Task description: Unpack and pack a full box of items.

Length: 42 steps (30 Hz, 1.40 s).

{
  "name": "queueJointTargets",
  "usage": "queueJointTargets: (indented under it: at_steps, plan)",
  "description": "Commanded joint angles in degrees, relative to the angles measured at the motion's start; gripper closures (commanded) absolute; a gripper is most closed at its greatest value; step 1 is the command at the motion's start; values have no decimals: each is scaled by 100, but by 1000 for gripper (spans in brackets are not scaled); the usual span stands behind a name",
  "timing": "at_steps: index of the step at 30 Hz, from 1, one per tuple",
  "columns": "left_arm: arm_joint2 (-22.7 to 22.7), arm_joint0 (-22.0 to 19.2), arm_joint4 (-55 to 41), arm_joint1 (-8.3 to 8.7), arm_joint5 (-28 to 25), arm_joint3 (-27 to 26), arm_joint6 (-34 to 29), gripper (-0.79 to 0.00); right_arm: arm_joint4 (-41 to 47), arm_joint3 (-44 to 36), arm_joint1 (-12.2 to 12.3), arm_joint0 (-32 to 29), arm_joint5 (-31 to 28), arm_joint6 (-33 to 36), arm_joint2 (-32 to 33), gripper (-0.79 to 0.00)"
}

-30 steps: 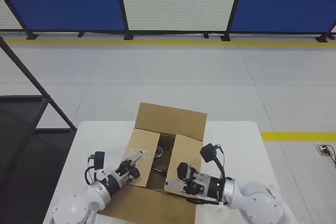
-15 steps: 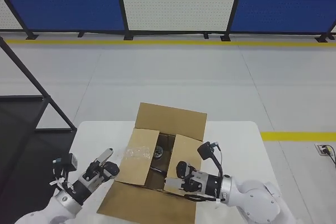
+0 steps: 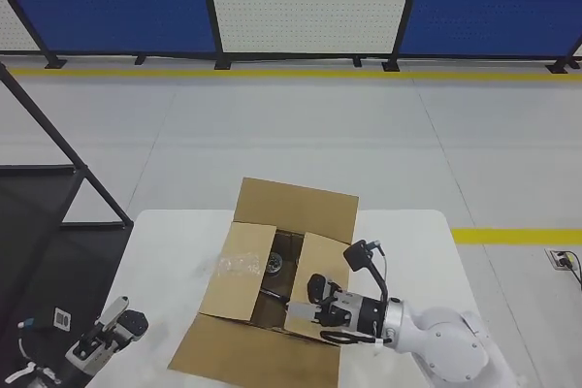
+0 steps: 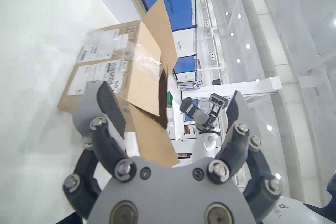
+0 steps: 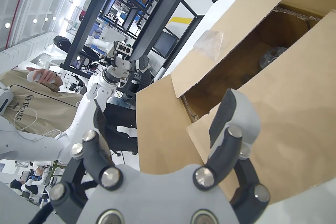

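Note:
The open cardboard box (image 3: 296, 208) stands in the middle of the white table (image 3: 412, 242), the far and near flaps turned out, the left and right flaps folded in over the opening. A clear plastic bag (image 3: 235, 262) lies on its left flap (image 4: 143, 70), also visible as the bag (image 5: 212, 42). A dark round metal part (image 3: 276, 260) sits inside the box (image 5: 271, 55). My right gripper (image 3: 299, 315) is open at the box's near side, with nothing between its spread fingers (image 5: 231, 109). My left gripper (image 4: 173, 109) is open and empty, above the table's left front corner (image 3: 124, 322), well clear of the box.
A black metal rack (image 3: 29, 223) stands left of the table. Bare table surface lies left and right of the box (image 4: 105, 70). Grey floor with a yellow line (image 3: 524, 236) lies beyond.
My left gripper drew back from the clear bag on the left flap to the table's left front corner. The right gripper barely shifted.

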Motion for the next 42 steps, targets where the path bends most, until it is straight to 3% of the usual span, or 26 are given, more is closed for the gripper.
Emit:
queueJointTargets:
  at_steps: [1,10,14,19,28,42]
  plan:
    - [5,-5,-17,-1,9,-8,4,-785,1,1,0,0,-1,3,-1,-785]
    - [103,-36,42,9,83,68,-108,-785,1,1,0,0,-1,3,-1,-785]
    - [344,-499,-364,60,305,550,-794,-785,1,1,0,0,-1,3,-1,-785]
    - [680,-1138,-338,108,315,1102,-1100,-785,1,1,0,0,-1,3,-1,-785]
    - [1342,-1866,-80,127,364,1623,-970,-785,1,1,0,0,-1,3,-1,-785]
    - [1823,-1945,350,151,291,1689,-712,-785,1,1,0,0,-1,3,-1,-785]
